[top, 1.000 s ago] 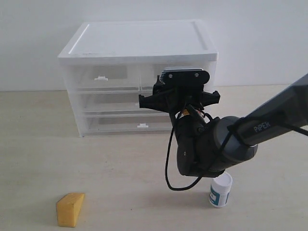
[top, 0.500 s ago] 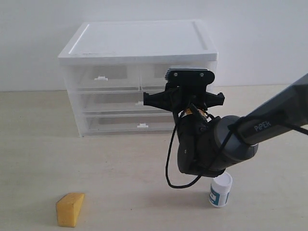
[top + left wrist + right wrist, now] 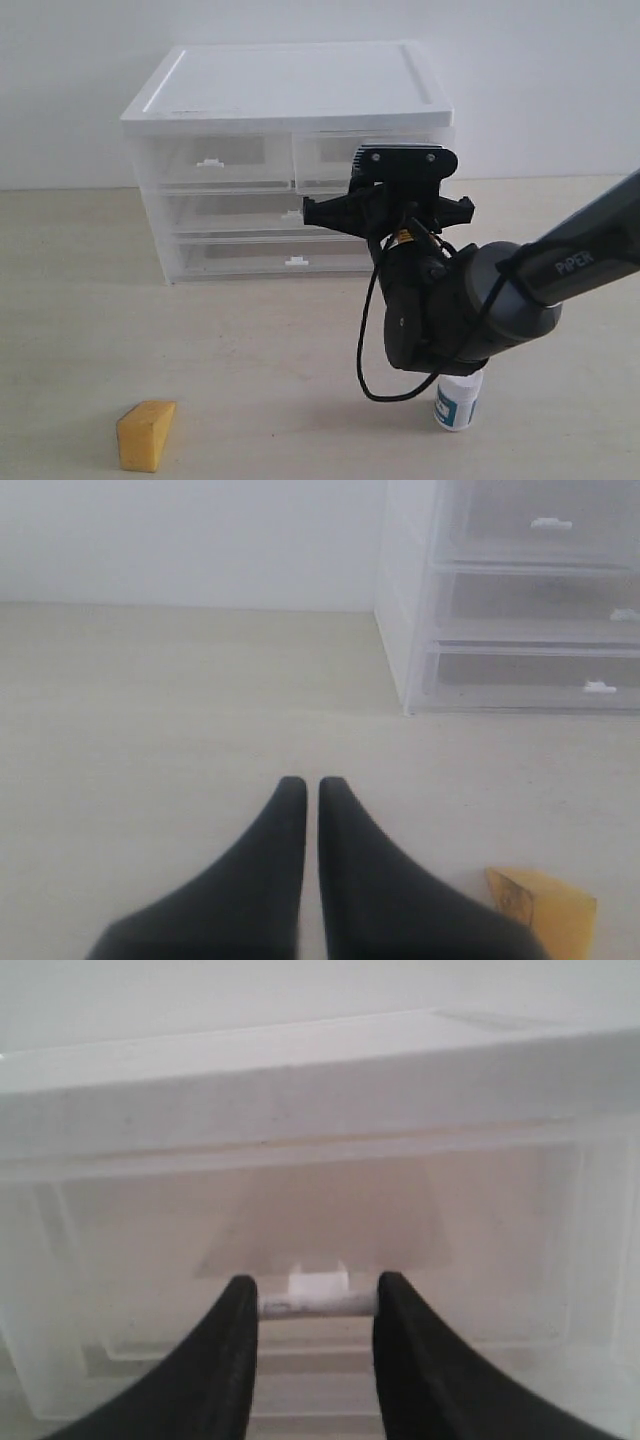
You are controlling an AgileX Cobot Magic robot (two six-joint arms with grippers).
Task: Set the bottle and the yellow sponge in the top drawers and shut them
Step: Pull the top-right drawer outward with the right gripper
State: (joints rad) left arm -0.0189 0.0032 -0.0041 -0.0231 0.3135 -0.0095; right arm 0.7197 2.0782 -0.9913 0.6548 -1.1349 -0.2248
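- bottle (image 3: 458, 405) upright on tabletop (image 3: 200, 340), long axis vertical, partly hidden behind right arm; looks light, rigid, slick, so best gripped round body below cap
- yellow sponge (image 3: 146, 434) lies front left, well apart from cabinet (image 3: 290, 85); soft, light, squeeze gently
- right hand (image 3: 315, 1280) pinches handle tab (image 3: 318, 1305) of top right drawer (image 3: 325, 155), which looks slightly open; thin plastic, pull straight
- left hand (image 3: 302, 782) shut, empty, near yellow sponge

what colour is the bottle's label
Dark teal-blue with white marks; the bottle shows best in the exterior view.
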